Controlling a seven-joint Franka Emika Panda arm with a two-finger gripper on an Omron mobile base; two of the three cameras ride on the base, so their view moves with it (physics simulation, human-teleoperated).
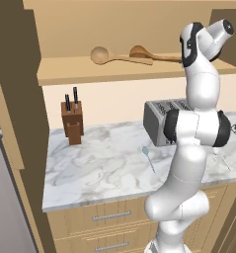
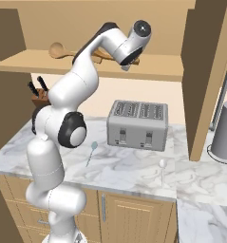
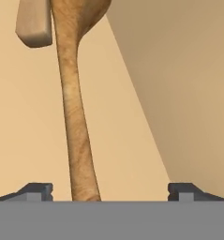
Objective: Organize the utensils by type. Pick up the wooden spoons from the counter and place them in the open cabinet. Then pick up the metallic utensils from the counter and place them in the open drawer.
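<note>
Up in the doorless tan wooden wall cabinet (image 1: 139, 74), both light-brown wooden spoons (image 1: 120, 57) lie on the shelf, handles not crossing. The white arm's two-finger gripper (image 3: 110, 190) stands wide, one spoon handle between its fingertips (image 3: 37, 190), untouched. On the marbled white-grey counter (image 1: 99, 168) lie the bluish (image 1: 148, 157) and whitish (image 2: 162, 170) thin metal utensils.

Light-brown wooden spoons (image 1: 120, 56) on tan shelf (image 1: 90, 73); white-grey marbled surface (image 1: 104, 170); grey toaster (image 2: 137, 124); bluish small spoon (image 1: 148, 157).
</note>
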